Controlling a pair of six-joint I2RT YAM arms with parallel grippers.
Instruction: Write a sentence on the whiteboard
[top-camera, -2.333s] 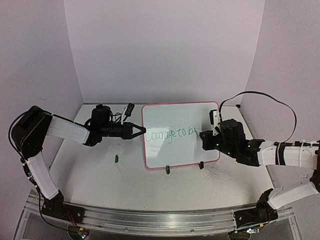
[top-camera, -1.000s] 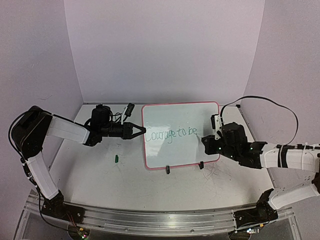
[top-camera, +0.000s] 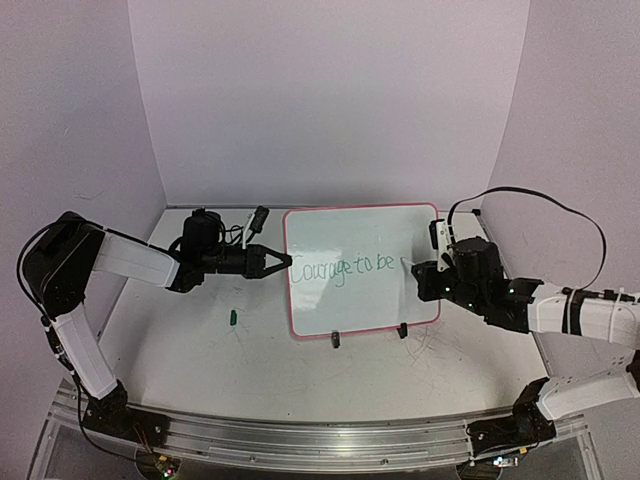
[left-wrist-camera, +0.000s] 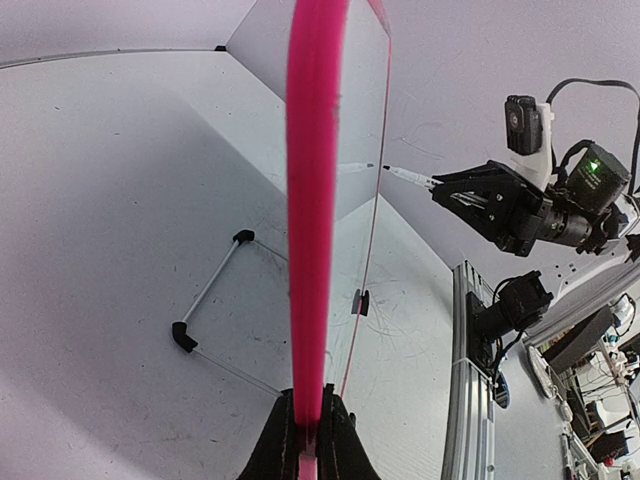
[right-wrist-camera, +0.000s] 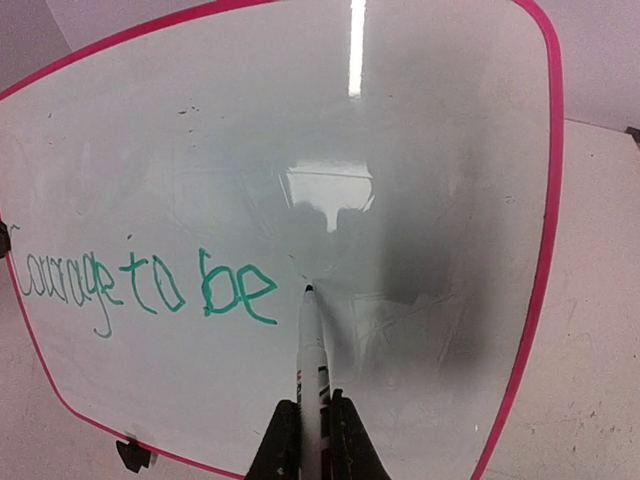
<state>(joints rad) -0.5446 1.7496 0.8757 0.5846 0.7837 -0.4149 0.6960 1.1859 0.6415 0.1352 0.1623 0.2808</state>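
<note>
Nearest, the right end effector is clamped on a marker, its tip just right of "be" in the sentence. Further back, the left end effector pinches the left edge of the whiteboard, which stands upright on the counter.

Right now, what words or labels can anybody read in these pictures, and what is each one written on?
"Courage to be": green handwriting across the whiteboard, seen best from the right wrist.
Print on the barrel of the marker: too small and blurred to read.
No other words, brands, numbers or signs can be read in any view.
</note>
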